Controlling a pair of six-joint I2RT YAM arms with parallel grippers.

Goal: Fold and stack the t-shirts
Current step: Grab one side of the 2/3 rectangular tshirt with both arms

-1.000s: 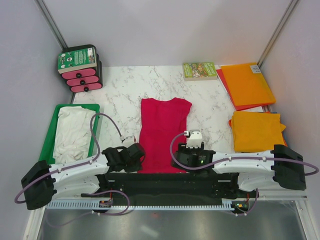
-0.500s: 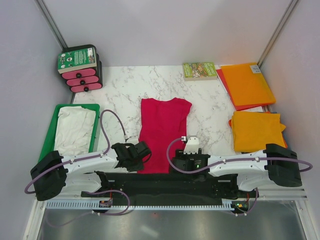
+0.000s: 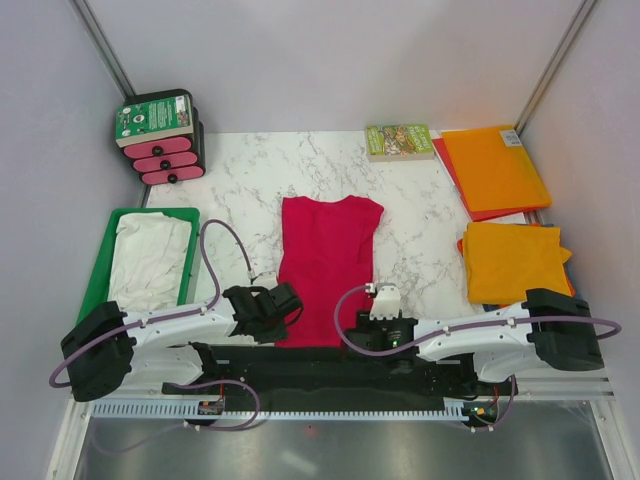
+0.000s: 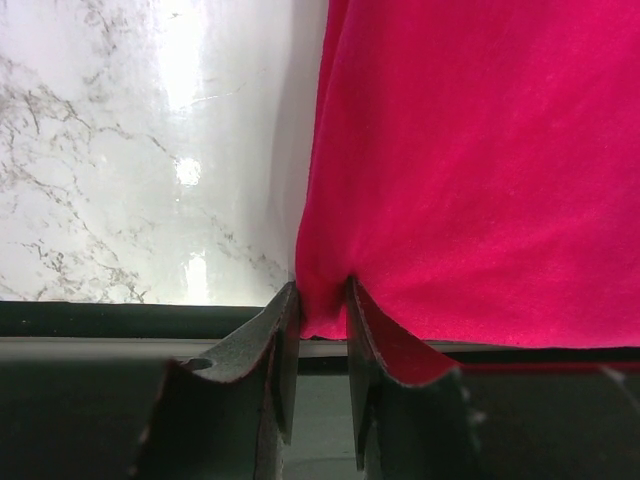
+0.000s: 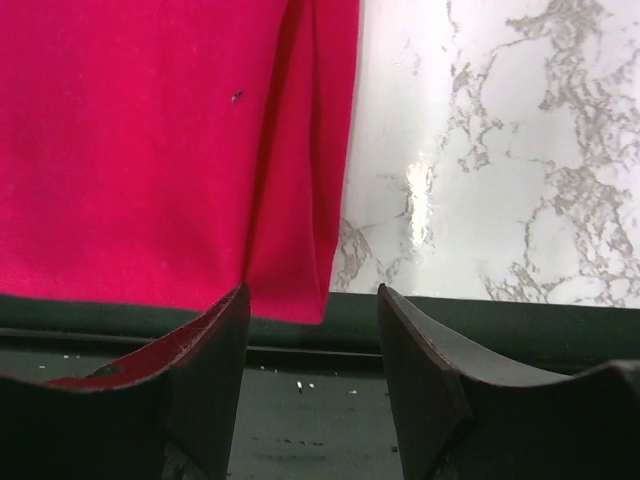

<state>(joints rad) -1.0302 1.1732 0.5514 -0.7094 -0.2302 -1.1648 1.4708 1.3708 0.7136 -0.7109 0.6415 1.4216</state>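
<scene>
A crimson red t-shirt (image 3: 327,265) lies flat in the middle of the marble table, its hem at the near edge. My left gripper (image 3: 282,322) is shut on the shirt's near left corner (image 4: 322,300); a pinch of red cloth sits between the fingers. My right gripper (image 3: 368,335) is open at the near right corner (image 5: 312,300), with the corner hanging between the fingers and touching neither. A white t-shirt (image 3: 150,260) lies crumpled in the green tray (image 3: 97,280). A folded orange t-shirt (image 3: 512,260) lies at the right, with another orange one (image 3: 495,168) behind it.
A small green-covered book (image 3: 398,140) lies at the back. A black and pink stack with a green top (image 3: 160,135) stands at the back left. The black rail (image 5: 480,320) runs along the table's near edge under both grippers. Grey walls close in both sides.
My left gripper has moved right onto the shirt's near left corner. My right gripper has drawn back toward the near edge, to the near right corner. The shirt has not moved.
</scene>
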